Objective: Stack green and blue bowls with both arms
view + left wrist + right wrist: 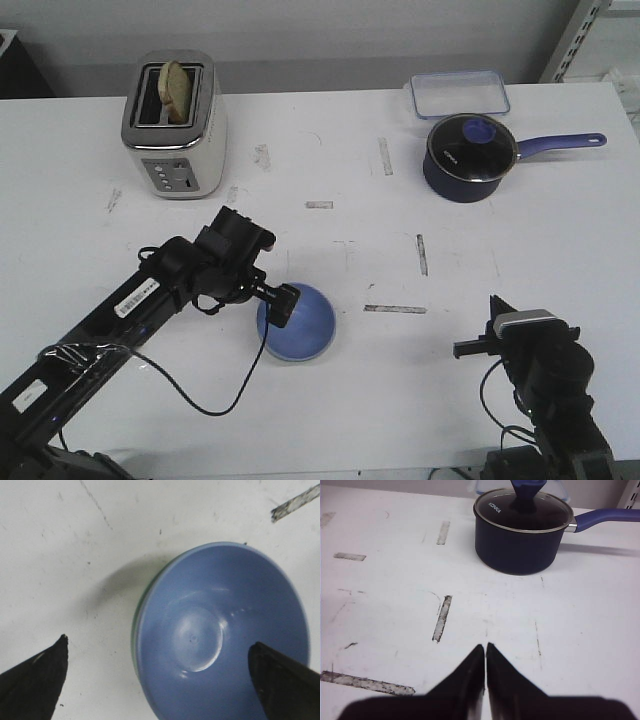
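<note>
Altogether two small round smooth bowls are counted, and they are found nested: the periwinkle blue bowl (299, 322) is seated inside the pale mint green bowl (135, 630), of which only a thin sliver of rim is seen along one side in the left wrist view. One stack is thus formed, directly under the left black pointed gripper (162, 680), whose two fingertips (45, 667) are spread wide apart, one outside the stack over bare table and the other over the blue bowl's inside; whether that fingertip touches the bowl cannot be told. The right black pointed gripper (485, 652) is seen with its two fingertips pressed together and nothing between them, well apart from the stack, at the near right of the white table (330, 420). Ahead of that gripper one dark navy saucepan with a glass lid and a long blue handle (522, 527) is standing, and just behind it one clear rectangular plastic container (458, 94) is seen. Far ahead of the left gripper one cream and silver toaster (175, 125) is placed, with one slice of bread (178, 88) standing in a slot. Several worn tape marks (441, 617) are scattered on the table.
</note>
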